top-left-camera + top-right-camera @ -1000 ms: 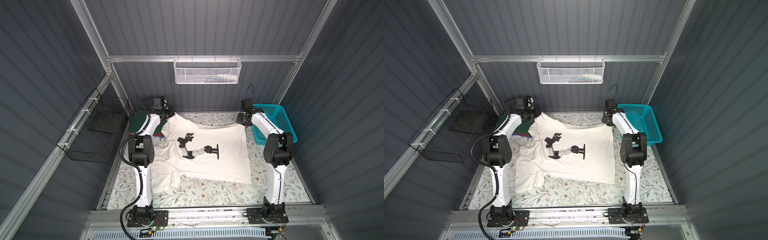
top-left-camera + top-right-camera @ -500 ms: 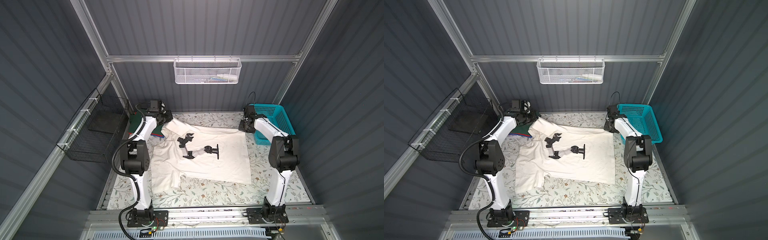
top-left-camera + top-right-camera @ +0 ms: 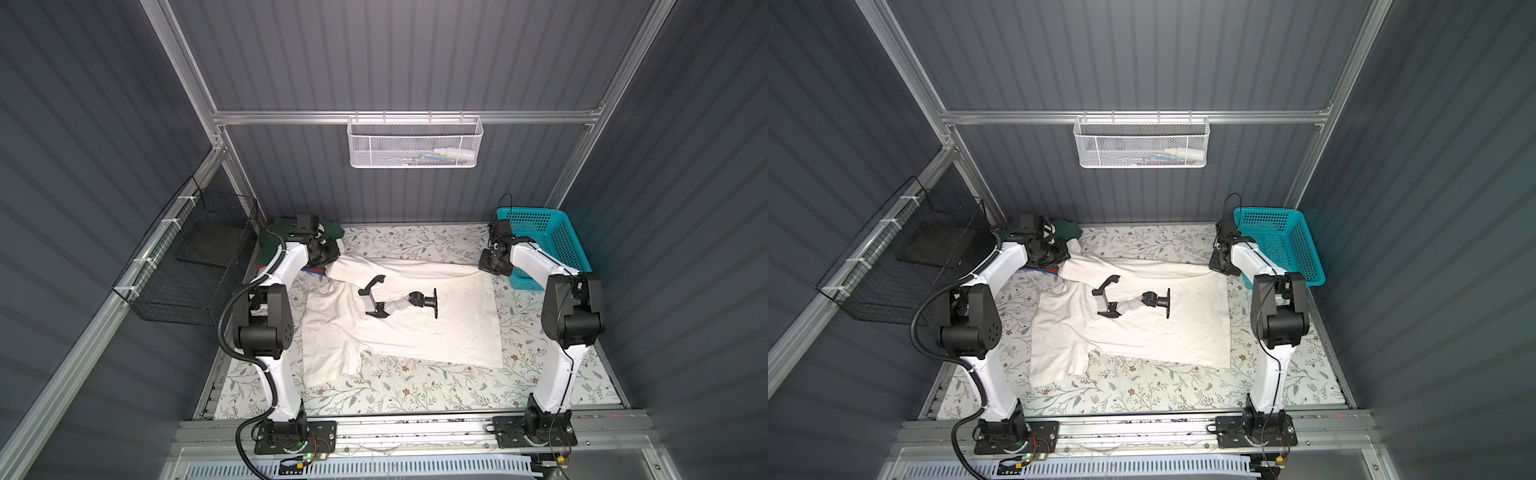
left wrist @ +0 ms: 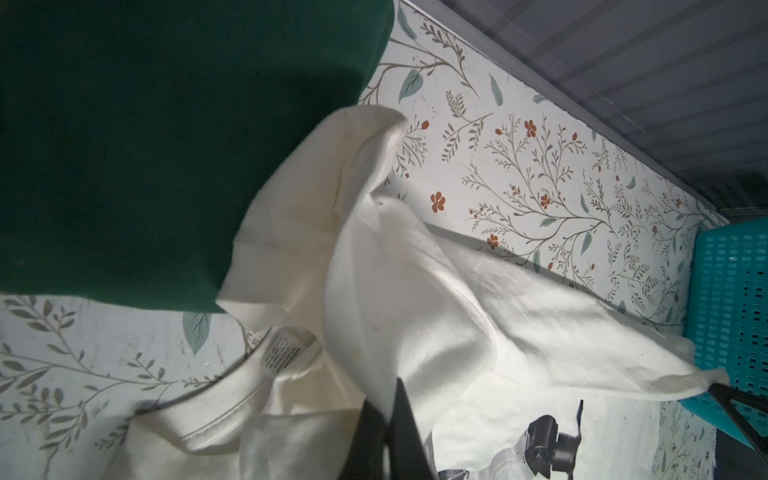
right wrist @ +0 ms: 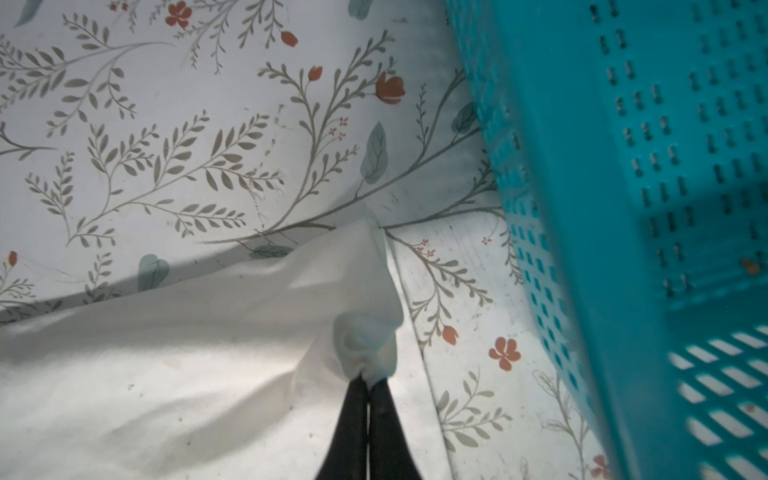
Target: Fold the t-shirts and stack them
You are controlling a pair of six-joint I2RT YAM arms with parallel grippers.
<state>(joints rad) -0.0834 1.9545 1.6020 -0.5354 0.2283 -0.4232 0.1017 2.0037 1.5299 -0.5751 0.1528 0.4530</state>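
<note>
The white t-shirt is lying spread across the middle of both top views on the floral table, with its far edge hanging raised in a stretched band. The left jaws are pinching that edge's left end, beside the folded dark green t-shirt. The right jaws are pinching its right corner, just beside the teal basket.

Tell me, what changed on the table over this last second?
The left gripper and right gripper kept hold of the far edge of the white t-shirt and drew it down and toward the front, baring more table behind. The robot-arm print on it, the green t-shirt and the teal basket stayed put.
</note>
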